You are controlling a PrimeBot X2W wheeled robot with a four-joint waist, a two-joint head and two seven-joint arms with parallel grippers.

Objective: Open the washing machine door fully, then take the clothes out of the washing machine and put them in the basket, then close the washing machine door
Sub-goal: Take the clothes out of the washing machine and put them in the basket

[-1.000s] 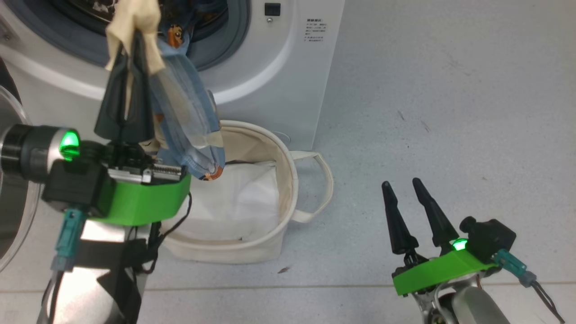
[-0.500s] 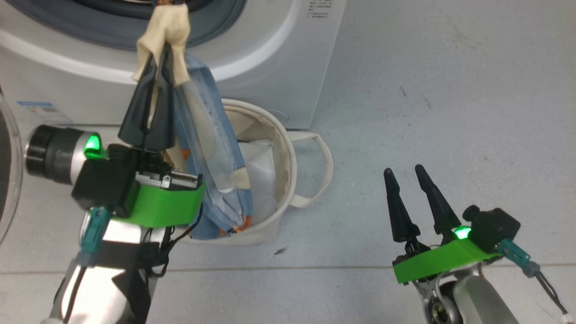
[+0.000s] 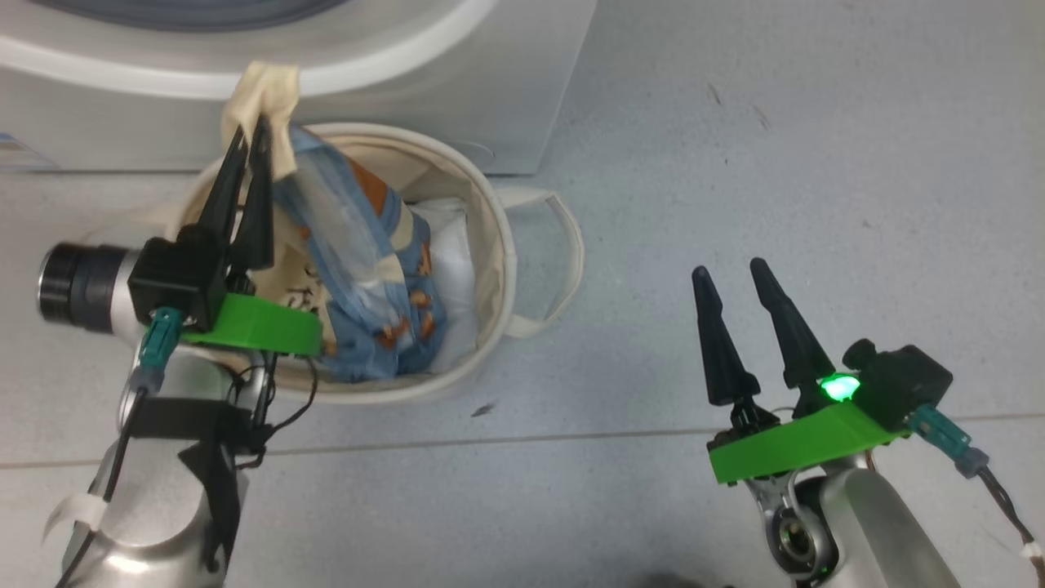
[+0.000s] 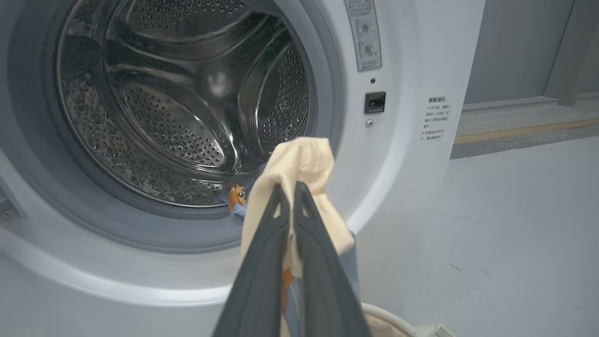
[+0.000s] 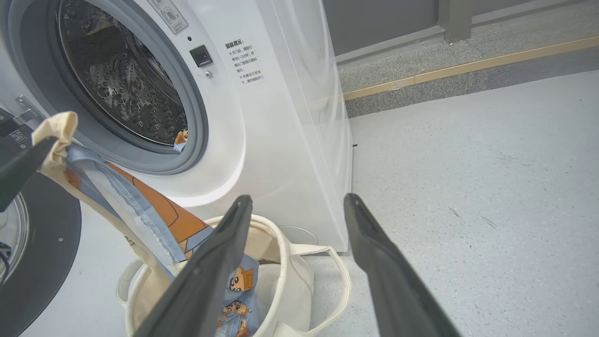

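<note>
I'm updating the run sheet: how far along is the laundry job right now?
Done: the washing machine door stands open. In hand: the left tool is shut on the cream end of the clothes, whose lower part already sits in the basket. Left: release them, fetch the bear-print scrap at the drum mouth, close the door. The right tool is open and empty.

Illegible print (image 5: 246,63) on washing machine (image 5: 281,140)

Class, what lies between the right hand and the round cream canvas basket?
Bare grey floor separates right hand and round cream canvas basket, per head view.
</note>
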